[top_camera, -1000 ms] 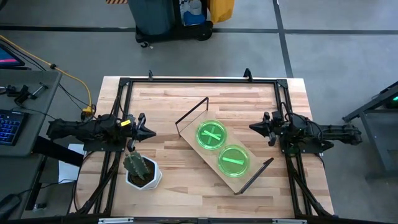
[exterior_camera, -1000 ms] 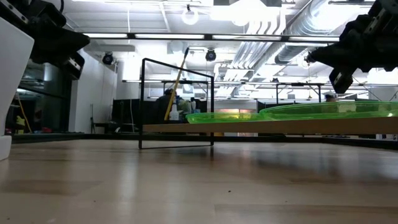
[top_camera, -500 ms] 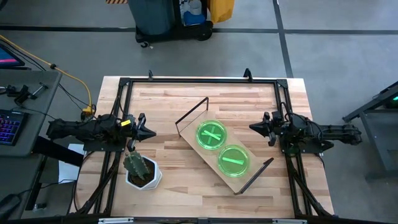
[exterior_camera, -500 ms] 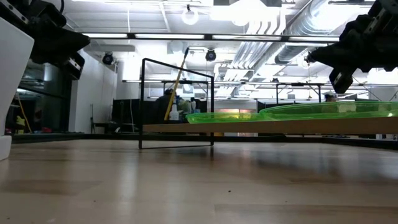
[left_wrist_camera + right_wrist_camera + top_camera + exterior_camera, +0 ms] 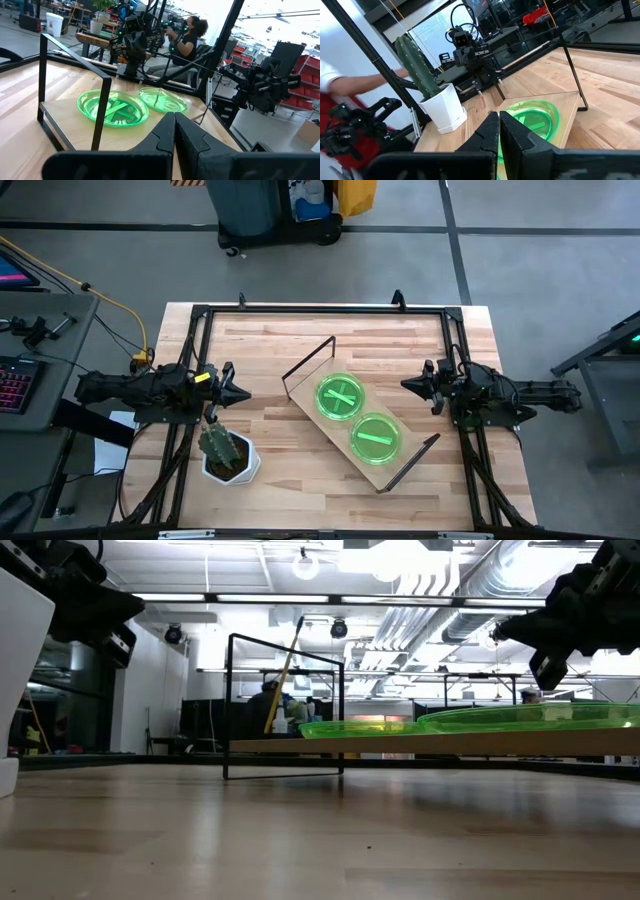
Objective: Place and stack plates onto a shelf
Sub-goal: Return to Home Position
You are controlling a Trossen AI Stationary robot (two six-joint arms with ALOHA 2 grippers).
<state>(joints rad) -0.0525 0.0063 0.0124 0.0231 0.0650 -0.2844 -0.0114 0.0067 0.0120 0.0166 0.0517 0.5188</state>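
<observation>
1. High view: small round translucent bright-green plates (image 5: 341, 397) lie in two piles side by side on the long light-wood shelf with black wire end frames (image 5: 378, 408). The shelf sits slanted between the two pincers. Crossed pale bars in one pile suggest plates stacked at differing angles.
2. The left pincer (image 5: 245, 393) hangs by its table edge, apart from the shelf, fingers clenched on nothing. The crossed-bar pile is the nearer one to it.
3. The right pincer (image 5: 404, 385), likewise pinched together and empty, points at the shelf from the opposite side, near but not touching.
4. Stacking looks finished, so both arms likely park clear.
5. A green cactus in a white pot (image 5: 228, 452) stands just beside the left pincer on the butcher-block tabletop (image 5: 300, 330).
</observation>
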